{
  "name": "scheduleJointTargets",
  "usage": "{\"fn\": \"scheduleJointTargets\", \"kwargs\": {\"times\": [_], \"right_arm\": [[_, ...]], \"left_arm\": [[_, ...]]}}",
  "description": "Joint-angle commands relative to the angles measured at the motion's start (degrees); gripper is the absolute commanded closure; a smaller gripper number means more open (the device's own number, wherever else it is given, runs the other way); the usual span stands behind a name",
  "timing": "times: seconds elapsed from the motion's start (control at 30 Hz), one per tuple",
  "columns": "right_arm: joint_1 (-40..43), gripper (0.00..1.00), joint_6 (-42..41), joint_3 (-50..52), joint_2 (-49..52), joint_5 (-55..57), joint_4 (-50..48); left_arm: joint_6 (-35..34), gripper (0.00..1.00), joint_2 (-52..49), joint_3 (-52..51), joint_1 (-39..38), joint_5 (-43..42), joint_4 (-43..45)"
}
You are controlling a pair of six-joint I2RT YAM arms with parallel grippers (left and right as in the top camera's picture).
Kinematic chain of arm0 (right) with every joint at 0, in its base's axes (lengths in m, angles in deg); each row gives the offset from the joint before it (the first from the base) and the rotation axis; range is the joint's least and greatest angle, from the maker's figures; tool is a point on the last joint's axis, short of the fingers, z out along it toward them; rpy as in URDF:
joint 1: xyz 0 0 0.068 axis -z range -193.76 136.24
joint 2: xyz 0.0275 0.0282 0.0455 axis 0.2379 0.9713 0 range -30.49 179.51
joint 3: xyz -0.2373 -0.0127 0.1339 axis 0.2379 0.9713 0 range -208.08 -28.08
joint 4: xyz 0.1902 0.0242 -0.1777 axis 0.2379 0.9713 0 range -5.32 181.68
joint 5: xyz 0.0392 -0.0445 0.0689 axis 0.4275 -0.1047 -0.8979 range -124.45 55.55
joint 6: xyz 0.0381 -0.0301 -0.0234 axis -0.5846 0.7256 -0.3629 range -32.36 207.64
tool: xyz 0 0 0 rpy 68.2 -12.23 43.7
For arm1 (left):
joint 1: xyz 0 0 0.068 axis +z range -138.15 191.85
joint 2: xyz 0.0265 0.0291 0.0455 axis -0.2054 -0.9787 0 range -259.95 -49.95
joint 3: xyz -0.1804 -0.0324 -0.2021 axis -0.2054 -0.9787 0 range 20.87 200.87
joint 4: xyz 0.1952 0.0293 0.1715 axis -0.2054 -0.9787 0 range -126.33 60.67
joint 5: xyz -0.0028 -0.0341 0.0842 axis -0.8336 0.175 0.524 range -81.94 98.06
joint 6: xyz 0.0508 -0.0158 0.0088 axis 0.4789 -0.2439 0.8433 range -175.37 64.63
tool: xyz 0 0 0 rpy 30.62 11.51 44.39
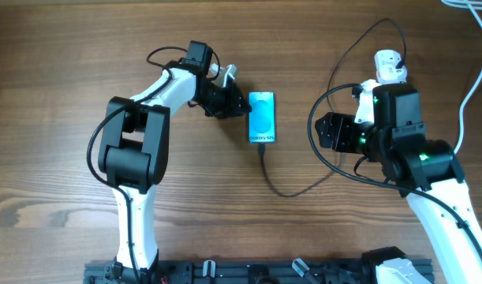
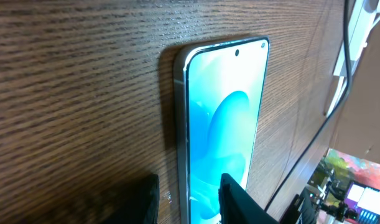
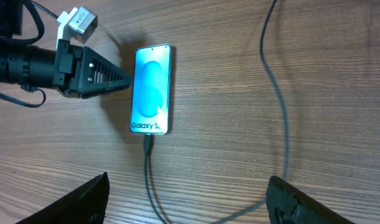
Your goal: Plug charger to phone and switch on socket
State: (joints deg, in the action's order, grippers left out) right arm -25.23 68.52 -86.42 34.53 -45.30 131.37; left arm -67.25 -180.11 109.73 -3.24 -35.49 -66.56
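Note:
The phone lies flat mid-table, its blue screen lit and showing "Galaxy" text. The charger's thin black cable has its tip in the phone's bottom end and loops away to the right. My left gripper is at the phone's left edge, narrowly open. In the left wrist view one finger is over the wood and the other over the screen, with the phone's edge in the gap. My right gripper hangs wide open above the cable loop. The white socket lies behind it, partly hidden.
A thick white cord runs down the table's right side. The charger's cable curves across the wood between the phone and my right arm. A black rail lines the front edge.

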Motion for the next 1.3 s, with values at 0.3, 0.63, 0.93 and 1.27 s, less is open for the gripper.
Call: {"fn": "scheduleJointTargets", "kwargs": {"times": [0.3, 0.63, 0.93, 1.27], "right_arm": [[0.44, 0.87, -24.46, -0.42, 2.67, 17.22, 0.00], [22.51, 0.95, -28.17, -2.36, 5.29, 12.07, -9.68], [25.83, 0.95, -25.31, -23.74, 33.57, 12.85, -7.30], [25.90, 0.95, -24.33, -28.65, 49.64, 20.26, -11.61]], "left_arm": [[0.76, 0.71, -1.86, -2.60, 1.73, 10.34, -7.34], [1.16, 0.67, 22.73, -2.60, 5.14, 18.78, -14.32], [1.18, 0.65, 28.17, -2.60, 5.14, 22.67, -24.41], [1.18, 0.55, 28.17, -2.60, 5.14, 22.67, -26.01]]}}
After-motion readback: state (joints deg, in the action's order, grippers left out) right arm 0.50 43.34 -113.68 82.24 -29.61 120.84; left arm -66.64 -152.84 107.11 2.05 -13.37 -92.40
